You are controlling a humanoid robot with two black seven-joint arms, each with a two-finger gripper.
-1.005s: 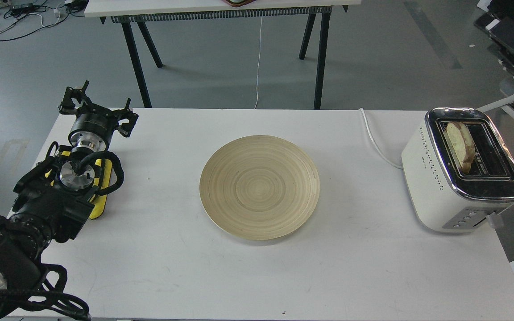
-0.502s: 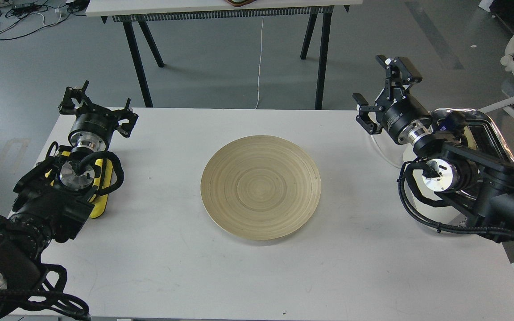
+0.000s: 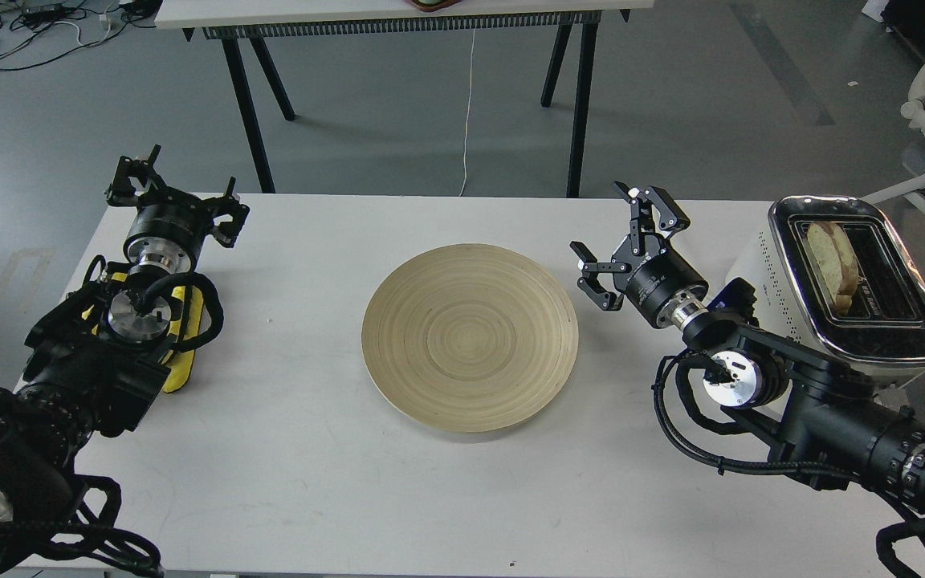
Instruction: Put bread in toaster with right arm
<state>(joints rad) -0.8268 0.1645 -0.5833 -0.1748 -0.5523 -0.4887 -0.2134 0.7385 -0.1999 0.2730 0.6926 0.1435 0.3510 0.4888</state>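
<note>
- Our right gripper (image 3: 627, 245) hangs over the bench (image 3: 310, 482), between the plate (image 3: 469, 337) and the toaster (image 3: 840, 297), fingers spread wide and holding nothing.
- The bread (image 3: 832, 265) lies off to the right of those fingers, and it already stands in the toaster's left slot, apart from the gripper.
- Its long axis runs along the slot, from far to near in our view, with the slice leaning slightly and its top edge poking above the chrome.
- Right arm (image 3: 792, 393) is plainly the nearer one; it crosses in front of the toaster's white side.
- Our left gripper (image 3: 173, 201) rests well away at the far left edge of the bench, and its fingers look parted and empty too.
- The slice looks pale tan with a brown crust and a rounded end toward the far side.
- We judge the placing as good as done: bread in the slot, plate bare.
- What is left, by our reckoning, is to keep the arm clear of the toaster and the cord behind it, which we cannot see well from here.
</note>
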